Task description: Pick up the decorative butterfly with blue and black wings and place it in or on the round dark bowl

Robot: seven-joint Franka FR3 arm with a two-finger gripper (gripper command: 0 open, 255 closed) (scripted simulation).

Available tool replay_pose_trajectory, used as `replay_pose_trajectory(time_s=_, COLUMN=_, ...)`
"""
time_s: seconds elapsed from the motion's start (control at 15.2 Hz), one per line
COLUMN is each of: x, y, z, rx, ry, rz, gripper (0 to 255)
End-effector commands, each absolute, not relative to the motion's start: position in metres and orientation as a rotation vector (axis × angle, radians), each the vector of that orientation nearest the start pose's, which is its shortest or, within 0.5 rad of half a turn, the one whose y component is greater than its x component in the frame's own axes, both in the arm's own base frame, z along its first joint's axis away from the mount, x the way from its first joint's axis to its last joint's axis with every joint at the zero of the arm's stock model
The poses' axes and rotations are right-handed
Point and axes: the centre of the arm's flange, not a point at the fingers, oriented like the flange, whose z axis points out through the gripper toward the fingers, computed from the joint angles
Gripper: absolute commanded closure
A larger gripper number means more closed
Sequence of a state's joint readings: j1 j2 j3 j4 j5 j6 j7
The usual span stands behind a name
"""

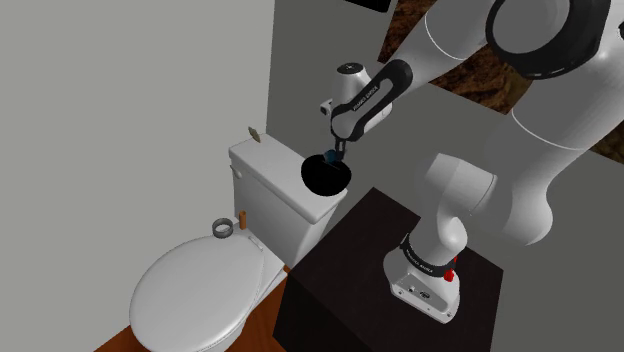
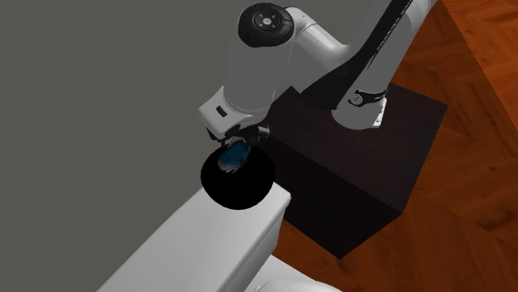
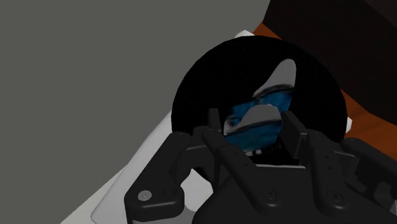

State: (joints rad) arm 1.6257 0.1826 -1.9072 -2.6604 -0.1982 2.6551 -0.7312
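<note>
In the shoulder view, the arm reached from its stand (image 1: 350, 255) towards the toilet's tank (image 1: 265, 170). The bowl (image 1: 328, 182) sat on the tank lid's corner nearest the stand. A speck of blue, the butterfly (image 1: 330, 157), showed just under the jaws, above the bowl's middle.

In the second exterior view, the butterfly (image 2: 233, 156) hung below the jaws, over the bowl's (image 2: 245, 189) inside. Whether it touched the bowl's floor could not be told.

In the wrist view, the jaws stood narrowly apart with the butterfly (image 3: 254, 119) clasped between them. Pale parts of its wings rose beyond the jaws, and the bowl (image 3: 197, 95) lay black all round behind it.

The butterfly looked light and thin, and its wings were likely brittle and easily bent. The body or the wing roots seemed the safest place to hold, with only a gentle squeeze. Being so light, it would probably settle wherever it was let go, and the bowl's wall would catch any slide.
</note>
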Motion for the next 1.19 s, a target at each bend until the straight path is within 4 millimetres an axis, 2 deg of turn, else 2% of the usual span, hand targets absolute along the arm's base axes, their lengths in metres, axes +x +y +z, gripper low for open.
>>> replay_pose_trajectory(time_s=0.0, x=0.406, y=-0.126, z=0.264, rx=-3.229, ry=-1.039, rz=0.163, gripper=255)
replay_pose_trajectory(time_s=0.2, x=0.406, y=-0.126, z=0.265, rx=-3.229, ry=-1.039, rz=0.163, gripper=255)
replay_pose_trajectory(time_s=0.26, x=0.406, y=-0.126, z=0.265, rx=-3.229, ry=-1.039, rz=0.163, gripper=0)
replay_pose_trajectory(time_s=0.59, x=0.406, y=-0.126, z=0.264, rx=-3.229, ry=-1.039, rz=0.163, gripper=0)
replay_pose_trajectory(time_s=0.86, x=0.407, y=-0.113, z=0.313, rx=-3.229, ry=-1.039, rz=0.163, gripper=0)
replay_pose_trajectory(time_s=1.12, x=0.407, y=-0.113, z=0.313, rx=-3.229, ry=-1.039, rz=0.163, gripper=0)
